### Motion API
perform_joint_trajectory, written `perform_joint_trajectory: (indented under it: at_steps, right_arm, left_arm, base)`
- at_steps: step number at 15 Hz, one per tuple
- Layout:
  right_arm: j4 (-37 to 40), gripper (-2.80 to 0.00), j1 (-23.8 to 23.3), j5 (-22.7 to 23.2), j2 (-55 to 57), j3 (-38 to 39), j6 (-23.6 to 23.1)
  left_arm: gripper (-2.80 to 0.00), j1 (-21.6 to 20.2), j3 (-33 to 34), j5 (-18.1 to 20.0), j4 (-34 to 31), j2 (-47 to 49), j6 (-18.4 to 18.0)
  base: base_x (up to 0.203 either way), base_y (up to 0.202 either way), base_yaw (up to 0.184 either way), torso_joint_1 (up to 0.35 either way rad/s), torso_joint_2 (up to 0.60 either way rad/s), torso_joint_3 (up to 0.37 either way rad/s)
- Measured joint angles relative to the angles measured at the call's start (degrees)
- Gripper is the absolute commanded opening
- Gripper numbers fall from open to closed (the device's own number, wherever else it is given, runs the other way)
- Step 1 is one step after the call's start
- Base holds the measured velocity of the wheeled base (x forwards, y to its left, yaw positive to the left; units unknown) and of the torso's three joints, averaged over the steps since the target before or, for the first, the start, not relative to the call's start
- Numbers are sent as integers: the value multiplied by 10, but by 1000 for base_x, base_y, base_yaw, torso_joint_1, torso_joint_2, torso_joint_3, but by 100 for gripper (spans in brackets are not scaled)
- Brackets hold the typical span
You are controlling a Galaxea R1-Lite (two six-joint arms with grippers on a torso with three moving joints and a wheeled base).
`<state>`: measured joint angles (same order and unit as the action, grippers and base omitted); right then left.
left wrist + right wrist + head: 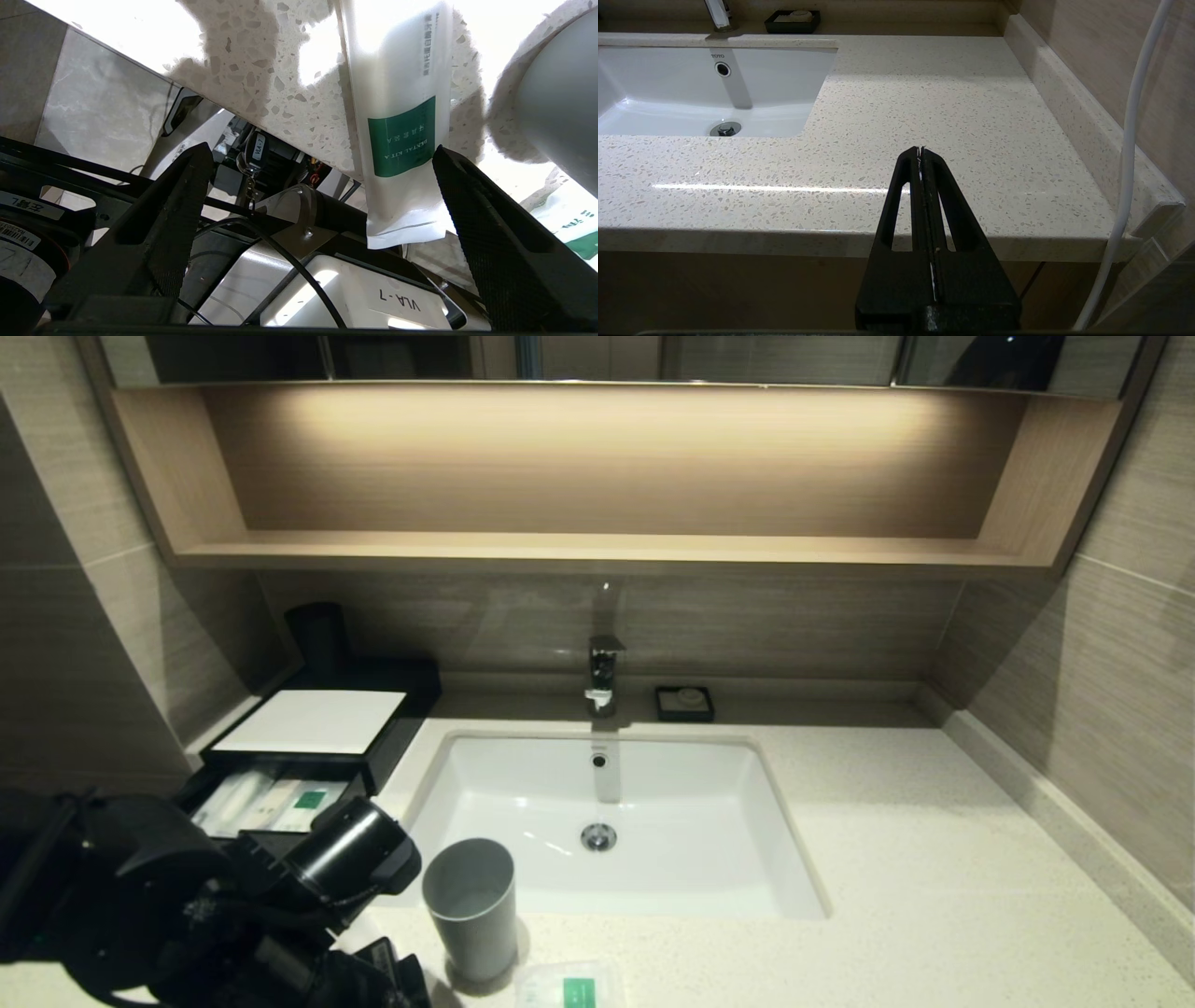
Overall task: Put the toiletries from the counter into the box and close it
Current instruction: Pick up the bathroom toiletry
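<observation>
The black box [313, 721] with a white top stands at the counter's [934, 859] back left. Its front drawer [271, 801] is pulled out and holds packets with green labels. A long narrow packet [402, 116] lies on the counter, one end overhanging the front edge. My left gripper [321, 151] is open, and that overhanging end sits between the jaws, close to one finger [490, 224]. A small squarish packet [571, 987] lies at the front edge by the grey cup; it also shows in the left wrist view [570, 224]. My right gripper [920, 150] is shut and empty, in front of the counter's right front edge.
A grey cup [471, 905] stands in front of the sink [653, 887], close to my left arm [233, 905]. The faucet [603, 674] and a small black soap dish [684, 702] are at the back. Walls close in both sides.
</observation>
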<state>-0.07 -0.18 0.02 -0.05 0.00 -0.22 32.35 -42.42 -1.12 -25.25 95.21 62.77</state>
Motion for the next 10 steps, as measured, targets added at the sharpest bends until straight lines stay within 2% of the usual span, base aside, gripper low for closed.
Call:
perform_joint_trajectory:
  at_steps: [7, 8, 10]
  right_arm:
    - [0, -280, 0, 0, 0, 0, 0]
    - [0, -280, 0, 0, 0, 0, 0]
    - [0, -280, 0, 0, 0, 0, 0]
  left_arm:
    - [0, 0, 0, -1, 0, 0, -1]
    - [-280, 0, 0, -1, 0, 0, -1]
    - [-280, 0, 0, -1, 0, 0, -1]
  base:
    - [0, 0, 0, 0, 0, 0]
    - [0, 0, 0, 0, 0, 0]
    - [0, 0, 0, 0, 0, 0]
